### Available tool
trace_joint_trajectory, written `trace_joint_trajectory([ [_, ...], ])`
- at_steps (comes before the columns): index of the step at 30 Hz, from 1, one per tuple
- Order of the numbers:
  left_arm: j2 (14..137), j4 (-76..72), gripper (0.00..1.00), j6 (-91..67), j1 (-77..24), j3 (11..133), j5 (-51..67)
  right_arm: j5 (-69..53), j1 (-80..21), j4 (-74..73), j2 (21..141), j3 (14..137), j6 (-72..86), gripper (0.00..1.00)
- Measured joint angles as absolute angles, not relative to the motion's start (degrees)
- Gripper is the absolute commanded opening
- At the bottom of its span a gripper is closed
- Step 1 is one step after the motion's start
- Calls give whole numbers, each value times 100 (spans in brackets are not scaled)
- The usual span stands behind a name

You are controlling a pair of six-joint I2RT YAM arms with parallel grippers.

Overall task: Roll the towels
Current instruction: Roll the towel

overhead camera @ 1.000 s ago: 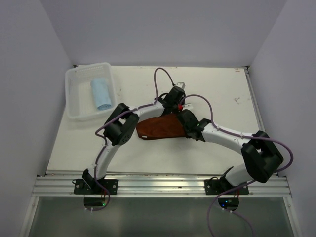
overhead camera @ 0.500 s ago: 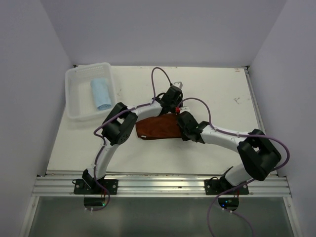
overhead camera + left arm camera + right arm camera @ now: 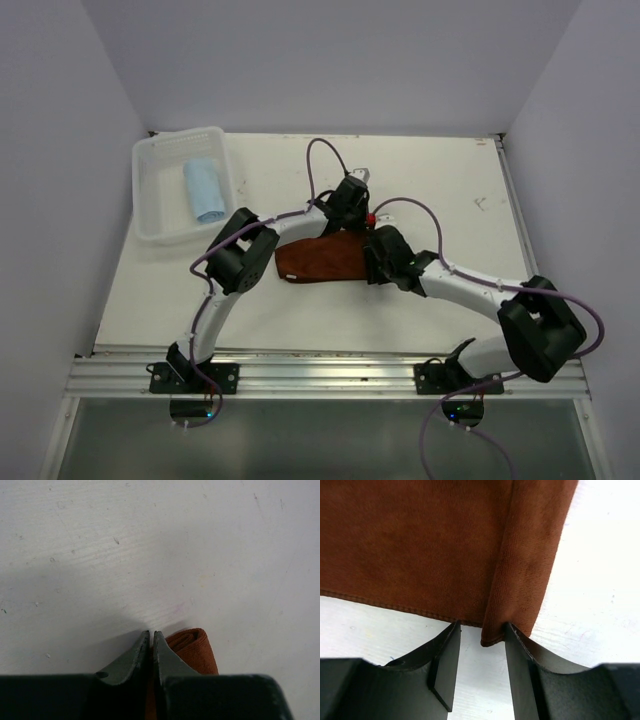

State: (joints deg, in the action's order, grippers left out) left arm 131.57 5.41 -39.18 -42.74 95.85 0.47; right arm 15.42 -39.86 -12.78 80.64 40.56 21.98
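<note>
rust towel (image 3: 325, 258) lies mid-frame, its fold seemingly pinched in the nearly closed left gripper (image 3: 151, 637); right gripper (image 3: 481, 627) stands with jaws apart astride the hem, so the unheld fold may spring loose.

White arms (image 3: 460, 285) carry black joints (image 3: 245, 257), purple cables (image 3: 308, 165)

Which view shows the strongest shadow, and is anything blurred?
Left wrist view: a broad soft shadow darkens the table ahead of the left tool. Right wrist view: the rust towel is evenly lit, its weave sharp. Top external view: no glare, faint shadows only.
</note>
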Motion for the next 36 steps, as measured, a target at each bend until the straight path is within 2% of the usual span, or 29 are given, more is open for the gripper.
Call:
trace_joint_trajectory([
  [13,13155,510,10,-3826,-4276,9572,106,443,-2639,-1216,6910,3857,2714,45],
  [22,13155,519,11,-3769,-4276,9572,108,-421,-1938,-799,7205,3479,3347,46],
  [36,13155,528,11,-3677,-4276,9572,104,-735,-1898,-60,7765,3015,3505,49],
])
